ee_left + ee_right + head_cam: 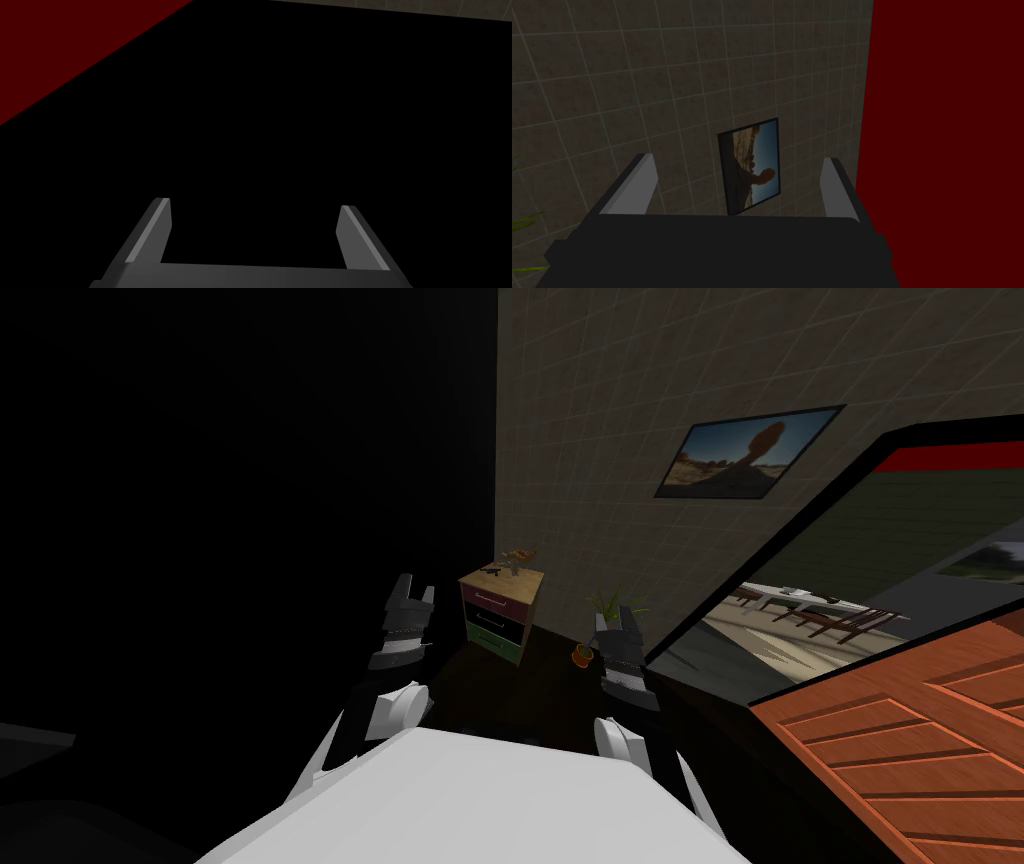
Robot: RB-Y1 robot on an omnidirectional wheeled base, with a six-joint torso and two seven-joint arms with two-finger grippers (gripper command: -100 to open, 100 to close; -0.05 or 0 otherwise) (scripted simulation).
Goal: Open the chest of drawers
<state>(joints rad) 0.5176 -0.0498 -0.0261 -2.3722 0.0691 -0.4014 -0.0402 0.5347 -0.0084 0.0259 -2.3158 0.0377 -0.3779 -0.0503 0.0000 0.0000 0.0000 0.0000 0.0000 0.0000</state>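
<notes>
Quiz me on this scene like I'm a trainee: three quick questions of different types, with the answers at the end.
1. True or false: the right gripper is shut on a handle of the chest of drawers.
2. Which stands on the floor beside the chest, on the right gripper's side in the head view? A) a potted plant B) a stool C) a lamp
3. Fill in: the chest's bottom drawer front is ____.
Key: 1 false, the right gripper stands open, facing the tiled wall; 2 A; 3 green.
</notes>
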